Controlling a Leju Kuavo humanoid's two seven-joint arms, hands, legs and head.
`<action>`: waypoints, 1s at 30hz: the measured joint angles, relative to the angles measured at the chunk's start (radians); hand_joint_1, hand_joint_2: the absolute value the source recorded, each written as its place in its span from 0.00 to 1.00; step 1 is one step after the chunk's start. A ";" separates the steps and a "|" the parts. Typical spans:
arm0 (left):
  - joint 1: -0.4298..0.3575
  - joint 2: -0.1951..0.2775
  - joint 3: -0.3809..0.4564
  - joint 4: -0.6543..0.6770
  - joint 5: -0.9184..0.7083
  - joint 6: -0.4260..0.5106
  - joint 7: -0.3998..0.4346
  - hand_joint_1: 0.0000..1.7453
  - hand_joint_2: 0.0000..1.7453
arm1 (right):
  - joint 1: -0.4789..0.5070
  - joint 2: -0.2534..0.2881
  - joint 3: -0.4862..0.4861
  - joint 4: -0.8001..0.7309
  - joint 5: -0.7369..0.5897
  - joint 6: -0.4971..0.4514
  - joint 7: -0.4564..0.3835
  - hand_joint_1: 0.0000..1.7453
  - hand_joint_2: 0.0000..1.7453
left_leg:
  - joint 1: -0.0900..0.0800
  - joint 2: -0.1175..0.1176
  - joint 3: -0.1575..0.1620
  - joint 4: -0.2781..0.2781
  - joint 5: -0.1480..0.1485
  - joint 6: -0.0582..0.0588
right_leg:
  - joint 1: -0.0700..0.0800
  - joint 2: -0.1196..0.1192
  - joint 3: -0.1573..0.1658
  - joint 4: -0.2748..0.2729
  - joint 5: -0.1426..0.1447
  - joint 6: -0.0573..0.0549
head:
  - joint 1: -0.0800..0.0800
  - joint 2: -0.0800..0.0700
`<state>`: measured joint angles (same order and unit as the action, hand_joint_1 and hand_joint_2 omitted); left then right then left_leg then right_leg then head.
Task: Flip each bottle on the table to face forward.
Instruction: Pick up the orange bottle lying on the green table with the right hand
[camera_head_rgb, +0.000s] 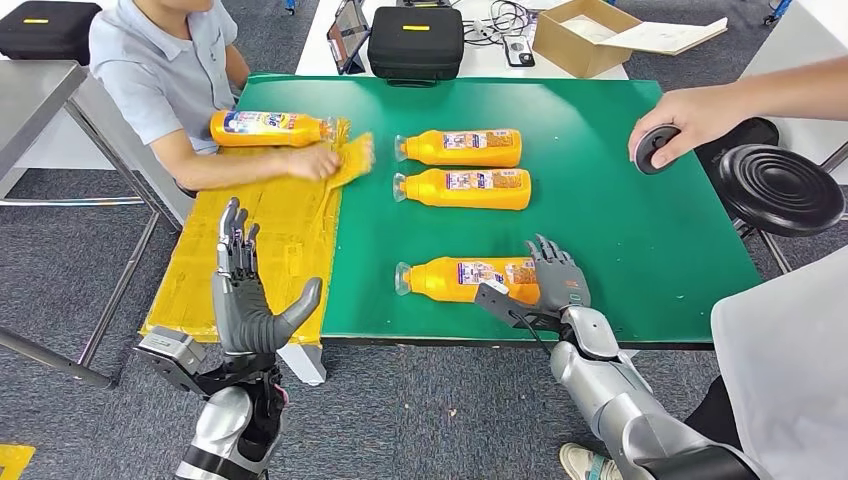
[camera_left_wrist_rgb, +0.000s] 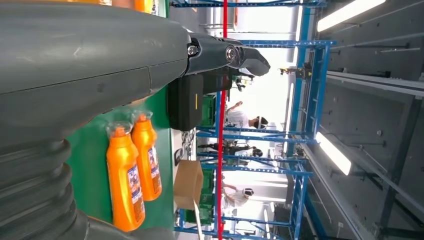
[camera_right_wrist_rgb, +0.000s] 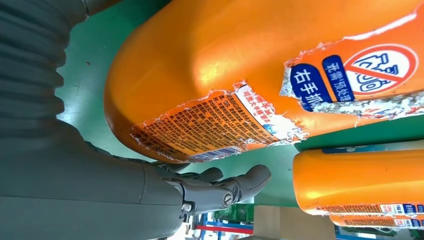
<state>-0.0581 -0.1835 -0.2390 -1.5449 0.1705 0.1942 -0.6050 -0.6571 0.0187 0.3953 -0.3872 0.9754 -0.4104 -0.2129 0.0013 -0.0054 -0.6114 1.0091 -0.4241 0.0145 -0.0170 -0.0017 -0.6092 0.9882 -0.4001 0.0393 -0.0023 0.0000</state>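
Observation:
Three orange bottles lie on their sides on the green mat (camera_head_rgb: 620, 220), caps to the left. Two lie side by side at the back, the far bottle (camera_head_rgb: 462, 147) and the middle bottle (camera_head_rgb: 468, 188); both bottles (camera_left_wrist_rgb: 125, 185) also appear in the left wrist view. The nearest bottle (camera_head_rgb: 460, 278) lies by the front edge with a torn label (camera_right_wrist_rgb: 215, 127). My right hand (camera_head_rgb: 558, 275) is at its base end with fingers (camera_right_wrist_rgb: 225, 187) spread and not wrapped round it. My left hand (camera_head_rgb: 243, 295) is raised open over the yellow cardboard (camera_head_rgb: 270, 250), holding nothing. A fourth bottle (camera_head_rgb: 268, 128) lies by a person's arm.
A person in a light blue shirt (camera_head_rgb: 165, 70) sits at the back left, one hand on the cardboard. At the right another person's hand (camera_head_rgb: 690, 115) holds a dark round object (camera_head_rgb: 655, 148) over the mat. A black stool (camera_head_rgb: 780, 185), a black case (camera_head_rgb: 415, 42) and a box (camera_head_rgb: 585, 35) stand around.

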 joint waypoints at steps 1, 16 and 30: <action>0.000 0.000 -0.001 0.000 0.000 0.000 0.000 0.00 1.00 | -0.001 0.000 0.000 0.001 0.000 0.001 0.000 0.15 1.00 | 0.000 0.000 0.000 0.000 0.000 0.000 | 0.000 0.000 0.000 0.000 0.000 0.000 | 0.000 0.000; -0.036 -0.003 -0.011 0.036 0.020 -0.021 0.000 0.00 1.00 | -0.001 0.008 -0.031 0.025 -0.084 0.098 -0.119 0.94 1.00 | 0.000 0.001 0.003 0.000 0.000 0.000 | 0.000 0.001 0.001 0.000 0.000 0.000 | 0.000 0.000; -0.052 -0.003 -0.010 0.062 0.020 -0.017 -0.005 0.00 1.00 | 0.011 0.005 -0.084 0.035 -0.158 0.168 -0.177 1.00 1.00 | 0.000 0.002 0.013 0.000 -0.001 0.000 | 0.001 0.001 0.012 -0.001 -0.001 -0.001 | 0.000 0.000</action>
<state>-0.1103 -0.1864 -0.2488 -1.4829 0.1907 0.1772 -0.6101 -0.6466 0.0239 0.3108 -0.3518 0.8177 -0.2426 -0.3902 0.0015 -0.0034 -0.5981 1.0088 -0.4255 0.0140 -0.0163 -0.0002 -0.5975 0.9876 -0.4006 0.0387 -0.0020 0.0000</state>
